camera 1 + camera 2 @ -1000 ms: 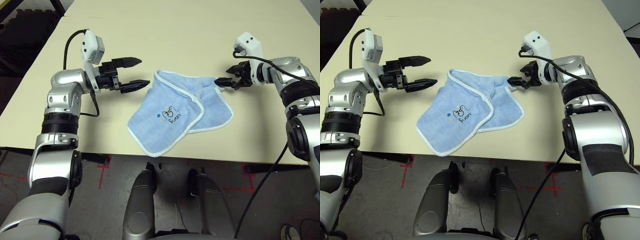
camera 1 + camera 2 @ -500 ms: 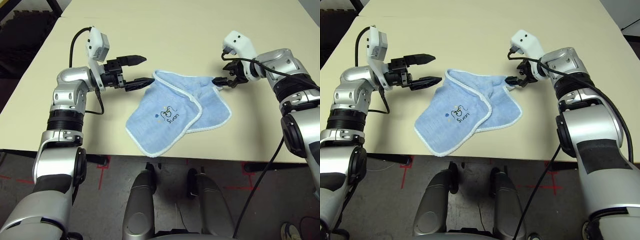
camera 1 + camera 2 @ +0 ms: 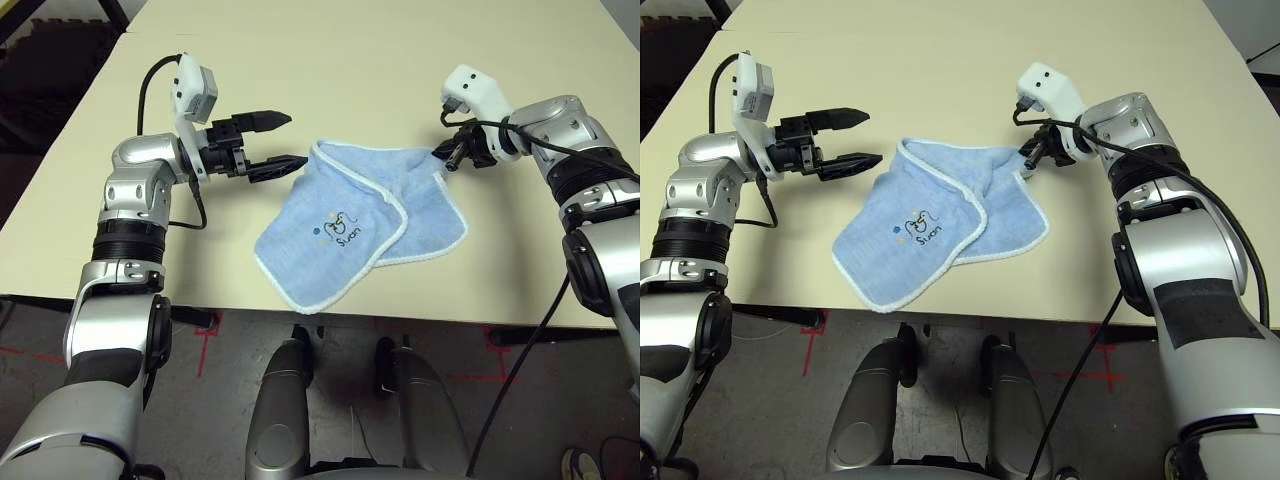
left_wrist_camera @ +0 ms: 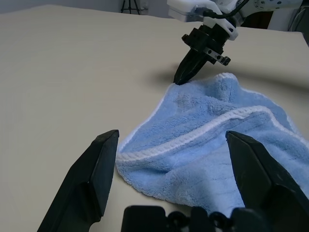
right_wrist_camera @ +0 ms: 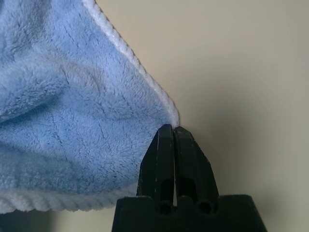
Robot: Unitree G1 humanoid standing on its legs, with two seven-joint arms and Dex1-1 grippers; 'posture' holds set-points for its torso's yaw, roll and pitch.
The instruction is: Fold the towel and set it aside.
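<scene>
The light-blue towel (image 3: 340, 225) lies loosely folded over itself near the table's front edge, its dark embroidered figure and lettering (image 3: 343, 229) facing up. My right gripper (image 3: 440, 153) is shut, its tips pinching the towel's far right corner at the white edging (image 5: 145, 77). That same pinch shows in the left wrist view, where the right gripper (image 4: 179, 79) meets the cloth. My left gripper (image 3: 292, 139) is open, just left of the towel's far left corner, and nothing is between its fingers (image 4: 104, 164).
The cream table (image 3: 380, 60) stretches bare behind and beside the towel. Its front edge (image 3: 450, 322) runs just below the towel's lowest corner. A dark floor lies past the left edge.
My right gripper has gone from open to shut on the towel's far right corner. The left gripper moved closer to the towel's left corner and stays open.
</scene>
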